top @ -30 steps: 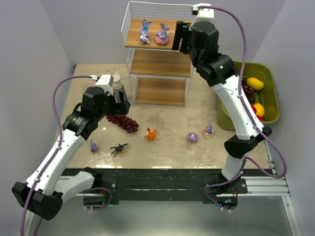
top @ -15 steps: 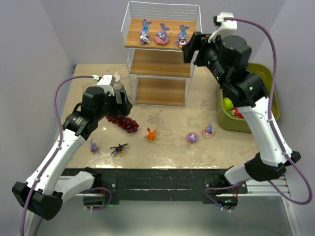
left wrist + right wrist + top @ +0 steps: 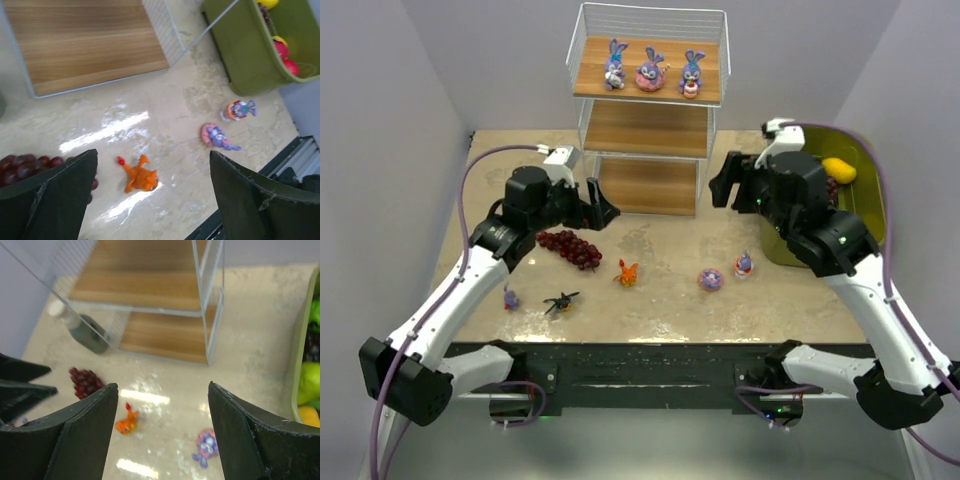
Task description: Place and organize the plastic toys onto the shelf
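Light brown boards in white wire make the shelf [image 3: 645,128]. On its top board three purple bunnies [image 3: 649,72] stand in a row, the middle one with a pink ring. Five more toys are on the bench [image 3: 660,232] in front of it. There is an orange creature [image 3: 628,272], a black bug [image 3: 560,300] and a small purple figure [image 3: 510,297] left of the bug. An upright bunny [image 3: 710,279] and a ringed bunny [image 3: 744,264] are near the green bin [image 3: 868,215]. A grape bunch [image 3: 570,248] lies between the left arm and the orange creature.

The left tool [image 3: 600,204] hangs above the bench, near the lowest board of the shelf. Its fingers are spread wide and nothing is between them. The right tool [image 3: 722,184] hangs to the right of the shelf, also spread and holding nothing. In both wrist views the orange creature shows between the fingers, down on the bench.
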